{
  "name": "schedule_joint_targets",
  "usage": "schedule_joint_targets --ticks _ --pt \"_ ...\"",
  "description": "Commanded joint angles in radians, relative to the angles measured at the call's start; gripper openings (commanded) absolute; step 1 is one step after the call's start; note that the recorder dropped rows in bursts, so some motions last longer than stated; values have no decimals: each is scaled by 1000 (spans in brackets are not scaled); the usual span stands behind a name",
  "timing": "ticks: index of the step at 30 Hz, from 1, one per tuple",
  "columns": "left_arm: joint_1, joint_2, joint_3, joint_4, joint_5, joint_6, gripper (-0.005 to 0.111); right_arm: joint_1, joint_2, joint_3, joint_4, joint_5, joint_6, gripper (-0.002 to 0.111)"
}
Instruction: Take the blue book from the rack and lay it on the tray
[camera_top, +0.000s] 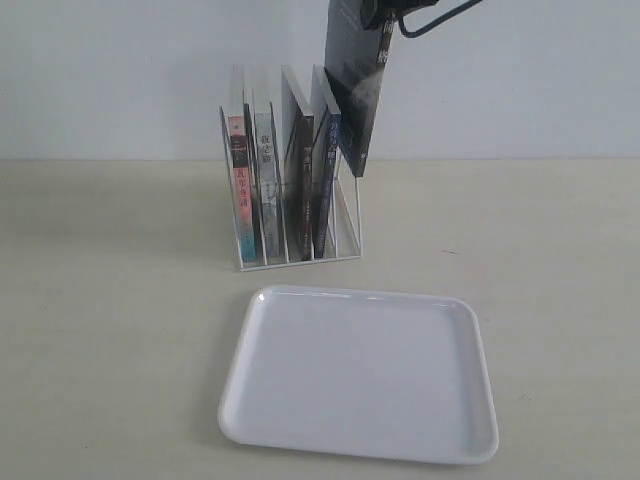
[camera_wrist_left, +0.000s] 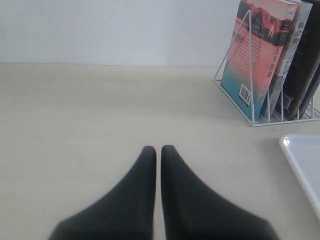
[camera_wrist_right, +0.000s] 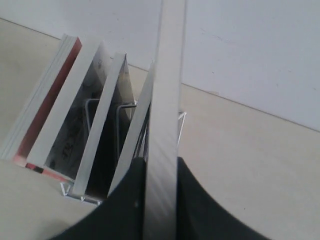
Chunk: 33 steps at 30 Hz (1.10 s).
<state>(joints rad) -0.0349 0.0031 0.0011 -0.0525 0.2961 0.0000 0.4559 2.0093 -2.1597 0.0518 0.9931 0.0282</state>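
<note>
The white wire rack (camera_top: 346, 216) holds several upright books. The blue book (camera_top: 328, 182), with its blue spine and white characters, stands in the rack as the rightmost of them. My right gripper (camera_top: 385, 12) is at the top of the exterior view, shut on a black-grey book (camera_top: 356, 92) with white spine characters. That book hangs tilted above the rack's right end, clear of the slots. In the right wrist view the fingers (camera_wrist_right: 125, 200) clamp its page edge (camera_wrist_right: 165, 100). The white tray (camera_top: 360, 375) lies empty in front of the rack. My left gripper (camera_wrist_left: 158, 148) is shut over bare table.
A pink-spined book (camera_top: 241, 190), a pale-spined book (camera_top: 266, 180) and a dark brown one (camera_top: 301, 180) fill the other slots. The rack (camera_wrist_left: 235, 55) and a tray corner (camera_wrist_left: 305, 165) show in the left wrist view. A white wall stands behind the table.
</note>
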Motion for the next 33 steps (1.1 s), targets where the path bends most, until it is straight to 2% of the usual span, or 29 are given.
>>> schedule_joint_targets --ticks 1,17,28,30,33 --pt "2 -3 -1 -4 -4 0 4 -5 22 -4 -3 -74 -1 0" --pt "2 -3 -1 -4 -4 0 4 -5 173 -4 -2 -160 27 0" --pt "2 -3 -1 -4 -4 0 4 -5 194 -4 4 -45 23 0" --pt "2 -3 -1 -4 -4 0 4 -5 194 -4 16 -45 17 5" --pt "2 -3 -1 -4 -4 0 4 -5 194 -4 41 -61 -9 23"
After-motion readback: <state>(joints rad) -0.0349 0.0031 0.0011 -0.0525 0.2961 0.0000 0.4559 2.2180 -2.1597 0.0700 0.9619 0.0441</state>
